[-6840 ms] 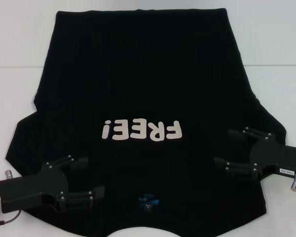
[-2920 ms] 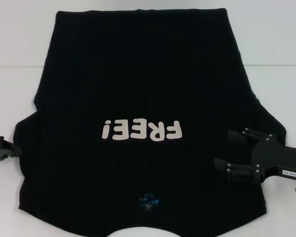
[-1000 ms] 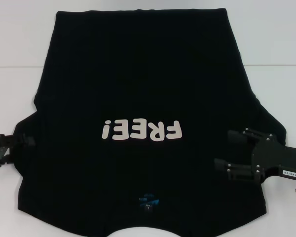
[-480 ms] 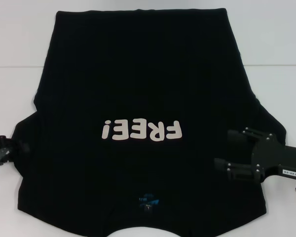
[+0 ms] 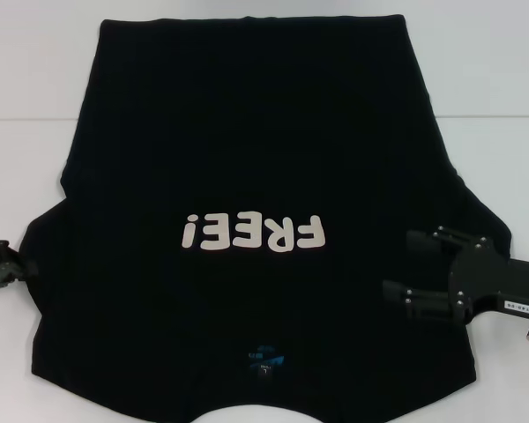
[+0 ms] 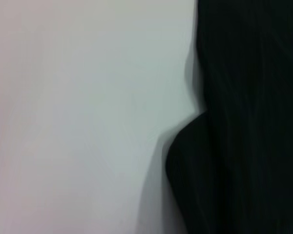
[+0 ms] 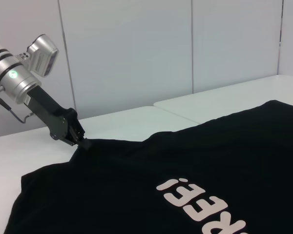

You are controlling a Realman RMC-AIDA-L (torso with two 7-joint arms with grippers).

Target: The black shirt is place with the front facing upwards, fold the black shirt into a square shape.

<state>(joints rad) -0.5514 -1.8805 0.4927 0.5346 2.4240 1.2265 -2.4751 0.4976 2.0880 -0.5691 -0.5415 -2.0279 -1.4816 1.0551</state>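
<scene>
Black shirt (image 5: 247, 150) — flat, "FREE!" up

Setting: a lab or test room, plain and bare. Grounds, as I see them from my head and wrists:

- Table (image 5: 485, 79): white, smooth, with a straight seam (image 5: 494, 117) where two tops meet; the same join shows from my right wrist as a second slab (image 7: 219, 100) set against the first.
- Wall (image 7: 136, 53): pale panels with thin upright joints, unmarked, right behind the table.
- My own arms: black and silver machine parts, a thin cable (image 7: 12, 113) looped off my left one.

Nothing homely or shop-like shows; the white work surface and panelled backdrop read as a robot test bench.
</scene>
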